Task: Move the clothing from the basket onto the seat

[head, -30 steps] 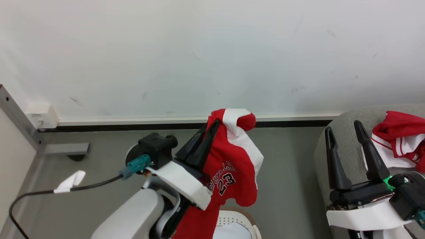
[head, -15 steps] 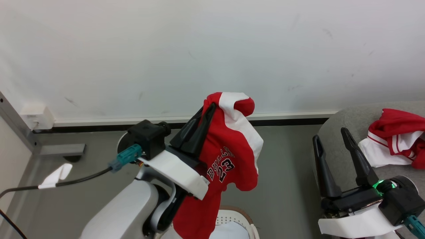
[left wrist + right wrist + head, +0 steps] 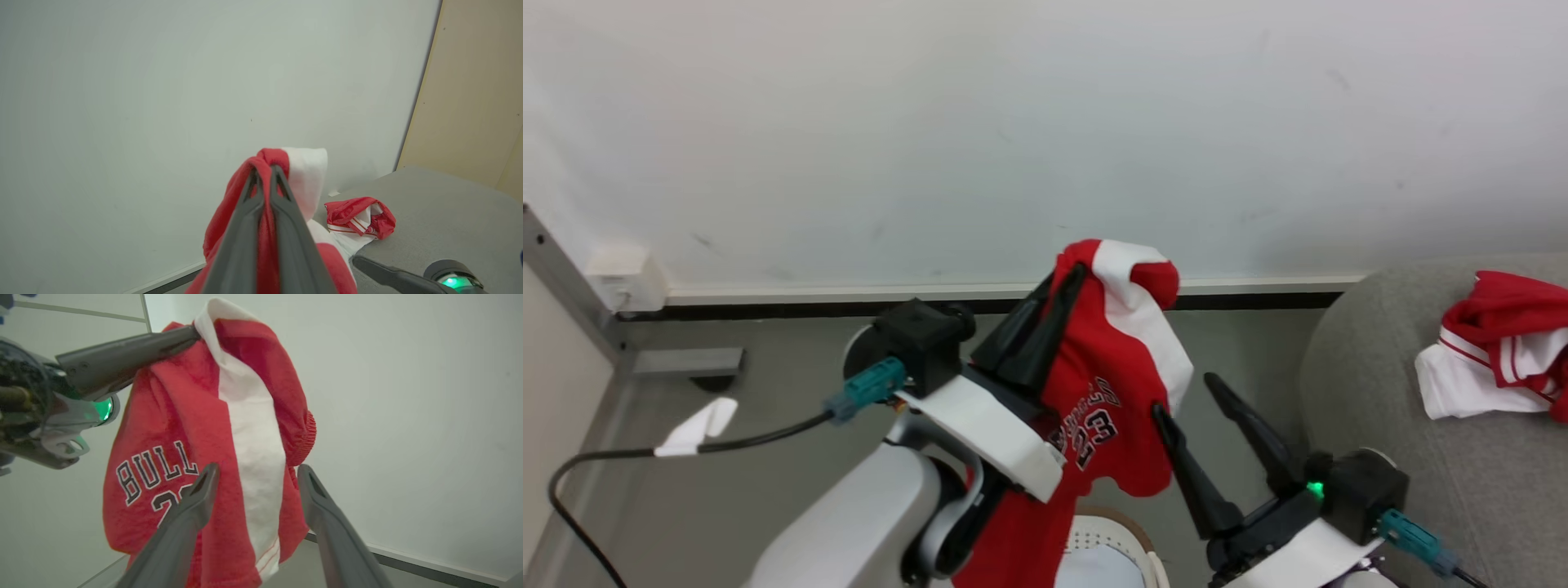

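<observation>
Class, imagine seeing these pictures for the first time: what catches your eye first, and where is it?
A red jersey with a white panel hangs mid-picture in the head view, pinched in the shut left gripper. The open right gripper points at it from the lower right. A second red-and-white garment lies on the grey seat at the far right.

Left gripper raised, fingers pinched together, right gripper lower beside it, fingers spread wide

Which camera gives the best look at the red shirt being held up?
The right wrist view: the red shirt hangs broadside there, lettering readable. The head view shows it partly behind the left claw. The left wrist view catches its bunched top.
</observation>
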### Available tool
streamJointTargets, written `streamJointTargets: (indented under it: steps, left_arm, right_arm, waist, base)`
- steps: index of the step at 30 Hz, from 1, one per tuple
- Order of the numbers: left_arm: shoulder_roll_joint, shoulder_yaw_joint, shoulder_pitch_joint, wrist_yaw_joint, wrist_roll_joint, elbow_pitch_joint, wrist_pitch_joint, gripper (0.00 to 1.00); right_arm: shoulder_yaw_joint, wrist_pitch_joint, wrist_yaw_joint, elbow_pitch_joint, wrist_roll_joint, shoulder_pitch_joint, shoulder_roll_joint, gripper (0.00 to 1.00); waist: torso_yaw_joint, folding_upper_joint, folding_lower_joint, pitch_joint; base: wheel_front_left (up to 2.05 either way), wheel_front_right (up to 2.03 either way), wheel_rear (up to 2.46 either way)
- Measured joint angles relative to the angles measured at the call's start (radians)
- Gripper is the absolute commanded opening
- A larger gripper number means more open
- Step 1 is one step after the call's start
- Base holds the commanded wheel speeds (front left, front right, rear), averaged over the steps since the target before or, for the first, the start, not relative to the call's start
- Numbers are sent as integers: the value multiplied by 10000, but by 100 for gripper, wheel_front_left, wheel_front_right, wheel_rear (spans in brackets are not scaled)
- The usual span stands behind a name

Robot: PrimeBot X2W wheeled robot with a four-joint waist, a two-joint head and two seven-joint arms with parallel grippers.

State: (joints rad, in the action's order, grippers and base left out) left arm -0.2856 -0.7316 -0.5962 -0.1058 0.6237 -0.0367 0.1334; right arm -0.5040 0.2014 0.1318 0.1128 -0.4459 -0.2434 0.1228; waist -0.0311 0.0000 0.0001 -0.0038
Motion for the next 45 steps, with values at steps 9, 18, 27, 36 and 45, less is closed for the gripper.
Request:
streamJointTargets:
  steps: [9, 18, 27, 36, 45]
  left_arm:
    - [663, -688, -38, 234, -2, -199, -102, 0]
    - [844, -1210, 23, 437, 61, -127, -485, 0]
    - [635, -1032, 213, 240, 267, -33, -583, 0]
    - [347, -779, 336, 21, 336, -65, -481, 0]
    - [242, -901, 701, -81, 370, -107, -470, 85]
  right_arm:
    - [-1327, -234, 0, 1524, -1101, -744, 184, 100]
    - [-2794, 159, 0, 3024, -1801, -1522, 201, 100]
    - [-3630, 552, 0, 3831, -2351, -2174, -251, 0]
    - [-3304, 600, 0, 3432, -2376, -2210, -148, 0]
    - [-1806, 610, 0, 1799, -1463, -1385, 44, 0]
  waist:
    - [894, 0, 0, -279]
    - [1793, 0, -1, -683]
    - [2239, 0, -1, -853]
    - [1997, 0, 0, -629]
    - [1333, 0, -1, -341]
  base:
    - [0, 0, 0]
    - [0, 0, 0]
    - [0, 0, 0]
    - [0, 0, 0]
    - [0, 0, 0]
